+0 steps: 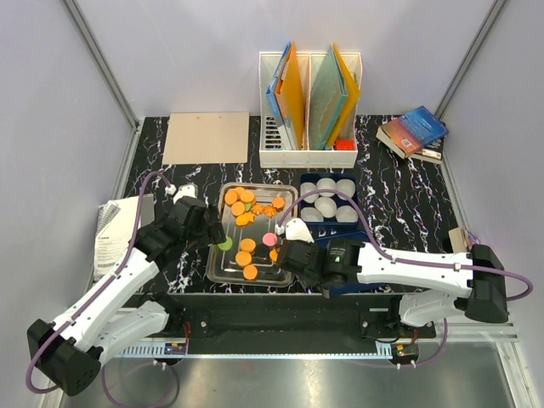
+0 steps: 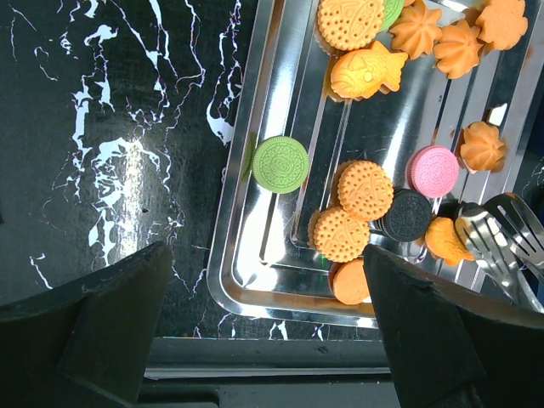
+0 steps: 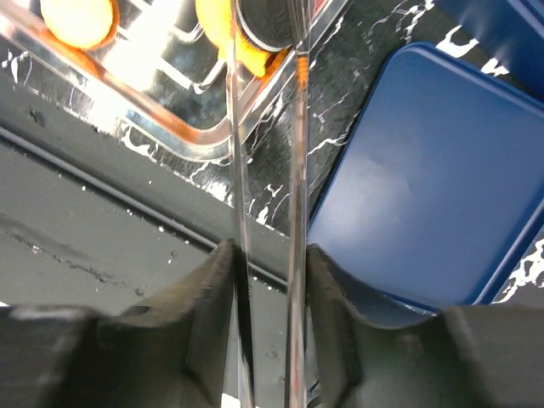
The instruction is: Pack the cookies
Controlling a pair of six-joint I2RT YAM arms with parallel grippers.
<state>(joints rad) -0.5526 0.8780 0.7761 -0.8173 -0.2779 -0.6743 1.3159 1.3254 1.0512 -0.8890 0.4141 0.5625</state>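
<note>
Many cookies (image 1: 246, 204), mostly orange, lie in a steel tray (image 1: 212, 270). A green cookie (image 2: 280, 164) rests on the tray's left rim, and a pink one (image 2: 433, 170) and a black one (image 2: 407, 214) lie among the orange ones (image 2: 365, 189). My left gripper (image 2: 268, 280) is open and empty above the tray's left edge. My right gripper (image 3: 268, 255) is shut on metal tongs (image 3: 296, 170), whose tips (image 2: 501, 234) reach over the tray's near right corner beside the black cookie (image 3: 263, 25).
A blue box (image 1: 308, 183) of white paper cups stands right of the tray. A blue flat lid (image 3: 425, 178) lies under my right arm. A white file holder (image 1: 310, 106), books (image 1: 414, 133), a cardboard sheet (image 1: 206, 137) and a booklet (image 1: 115, 234) ring the workspace.
</note>
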